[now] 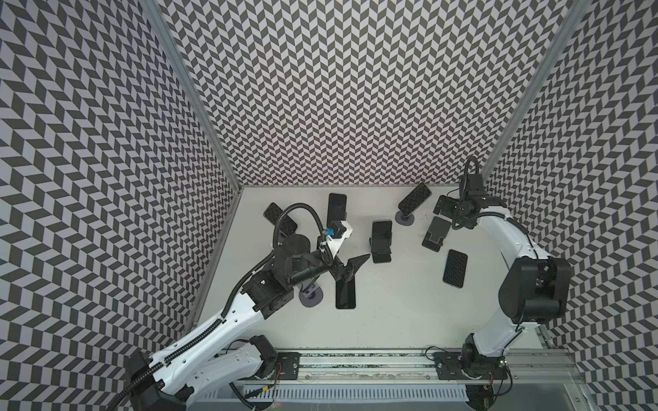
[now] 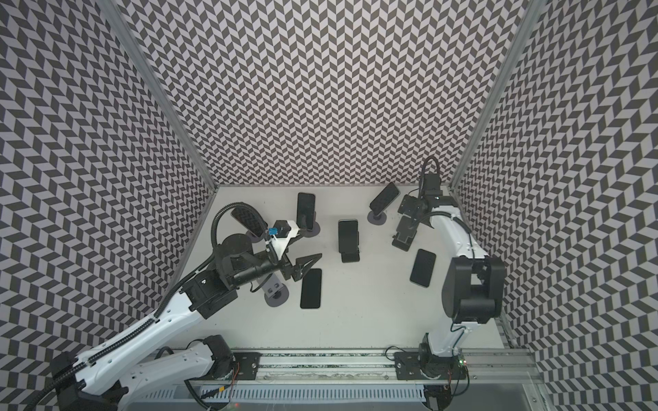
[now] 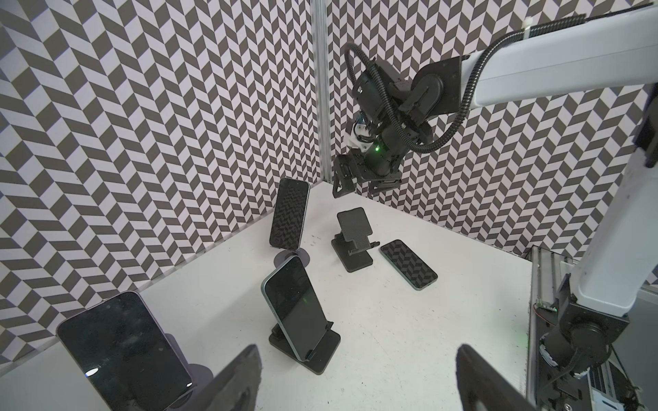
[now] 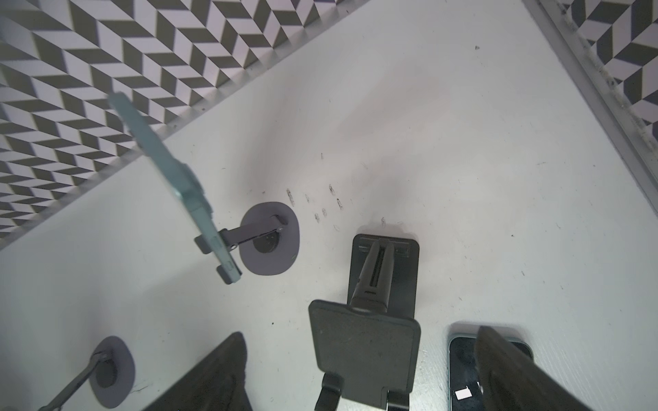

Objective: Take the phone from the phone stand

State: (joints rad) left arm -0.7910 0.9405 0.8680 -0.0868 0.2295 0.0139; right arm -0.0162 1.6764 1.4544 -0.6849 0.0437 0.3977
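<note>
An empty black phone stand [image 1: 436, 233] [image 4: 363, 348] stands at the back right. My right gripper [image 1: 445, 210] [image 4: 359, 332] hovers open just above it, with nothing in its jaws. A phone [image 1: 455, 272] [image 4: 463, 373] lies flat on the table beside that stand, partly hidden by one finger in the right wrist view. My left gripper [image 1: 352, 267] [image 3: 358, 348] is open and empty over the table's left middle, next to another flat phone [image 1: 345, 293]. Nearest in front of it, a phone [image 3: 295, 306] leans on a black square stand [image 3: 320, 350].
Other phones rest on stands at the back [image 1: 337, 210], far left [image 1: 279, 217] and back right [image 1: 414, 199] [image 4: 167, 170]. An empty round-base stand [image 1: 310, 295] sits under the left arm. Patterned walls close in on three sides, and a rail [image 1: 356, 366] runs along the front.
</note>
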